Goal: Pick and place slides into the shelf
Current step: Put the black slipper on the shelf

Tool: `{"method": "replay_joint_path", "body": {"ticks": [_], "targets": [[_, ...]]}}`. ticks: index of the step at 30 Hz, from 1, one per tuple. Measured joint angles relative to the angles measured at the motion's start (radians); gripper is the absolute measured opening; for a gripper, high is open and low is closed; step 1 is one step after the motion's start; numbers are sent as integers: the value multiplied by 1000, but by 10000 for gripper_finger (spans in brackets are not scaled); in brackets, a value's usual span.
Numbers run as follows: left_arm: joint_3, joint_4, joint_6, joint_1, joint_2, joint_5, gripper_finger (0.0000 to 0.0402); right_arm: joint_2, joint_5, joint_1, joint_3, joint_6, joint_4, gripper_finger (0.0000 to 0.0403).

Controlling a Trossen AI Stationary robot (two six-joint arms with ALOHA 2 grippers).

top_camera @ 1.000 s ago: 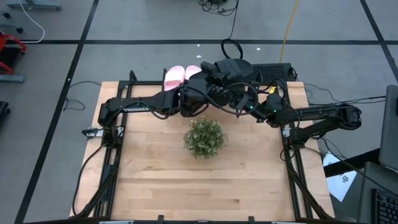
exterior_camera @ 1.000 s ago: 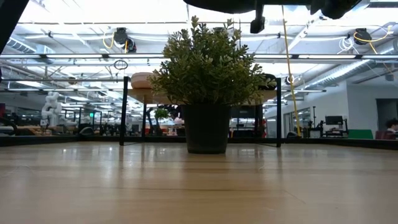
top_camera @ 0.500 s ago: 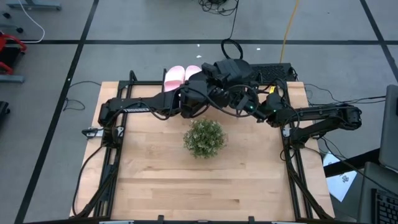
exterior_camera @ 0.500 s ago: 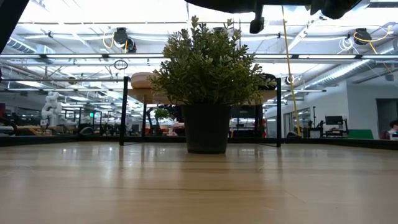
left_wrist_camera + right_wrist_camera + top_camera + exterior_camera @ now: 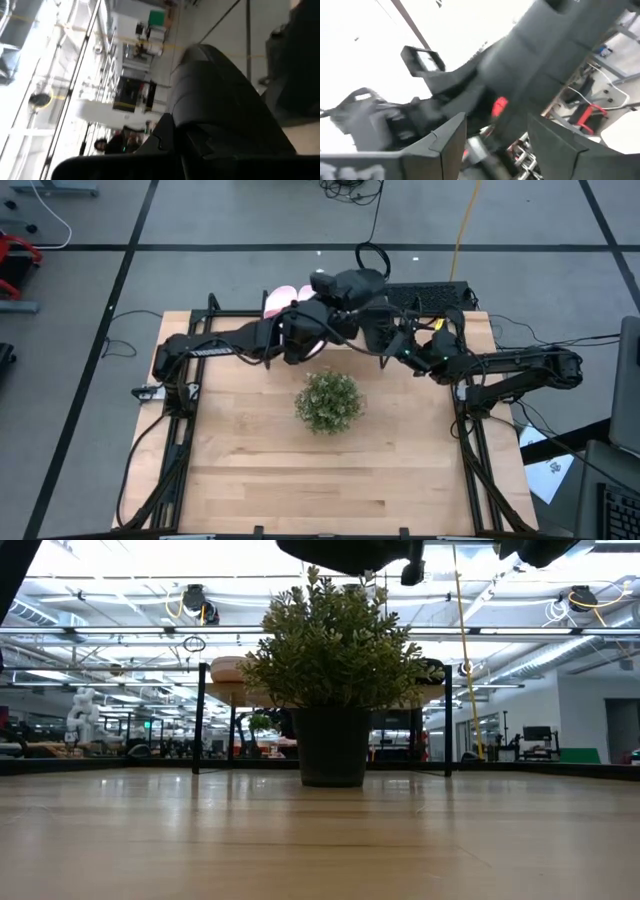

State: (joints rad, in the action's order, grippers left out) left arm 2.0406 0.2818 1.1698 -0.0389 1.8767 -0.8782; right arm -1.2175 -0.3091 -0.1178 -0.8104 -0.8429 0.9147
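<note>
My left gripper (image 5: 330,305) is shut on a black slide (image 5: 348,283) and holds it in the air over the table's far middle, behind the plant. The slide fills much of the left wrist view (image 5: 225,95). My right gripper (image 5: 388,338) stands open just right of the slide, fingers slanting up, nothing between them; in its wrist view the slide (image 5: 545,45) lies beyond the fingertips. Two pale pink slides (image 5: 285,300) rest on the shelf (image 5: 232,692) at its left end. A black keyboard lies by the shelf's right end. My left gripper grips the black slide at one edge (image 5: 172,125), its fingers level and reaching in from the table's left. The slide is lifted clear of the table and the shelf and juts out beyond the fingertips. The gripper's own body hides which part of the slide it has.
A round bushy plant in a dark pot (image 5: 328,401) stands at the table's middle, just in front of both grippers. The shelf runs along the far edge on thin black legs (image 5: 199,720). Bare wood (image 5: 330,480) lies toward the near edge.
My right gripper has opened and let go of the black slide, staying where it was. My left gripper, still shut on the slide, has carried it a little toward the table's left and far edge, away from the right gripper.
</note>
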Motion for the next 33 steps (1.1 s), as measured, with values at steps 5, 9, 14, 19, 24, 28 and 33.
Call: {"method": "replay_joint_path", "body": {"ticks": [5,9,14,19,24,28,33], "targets": [[0,78,-50,-8,-29,-12,0,2,-3,1,0,16,29,198],[0,137,-55,-7,-36,-43,0,1,-4,1,0,18,42,197],[0,151,-59,-8,-42,-77,0,0,-4,1,1,18,19,197],[0,157,-52,-7,-55,-124,0,0,-9,0,2,17,-7,197],[3,156,-153,-7,-71,-133,0,-1,-8,-1,2,-12,-32,197],[2,158,-228,2,-72,-88,0,-9,-7,-1,3,-34,-39,197],[2,170,-275,23,-71,-34,0,-12,-5,-1,4,-27,-35,197]]}}
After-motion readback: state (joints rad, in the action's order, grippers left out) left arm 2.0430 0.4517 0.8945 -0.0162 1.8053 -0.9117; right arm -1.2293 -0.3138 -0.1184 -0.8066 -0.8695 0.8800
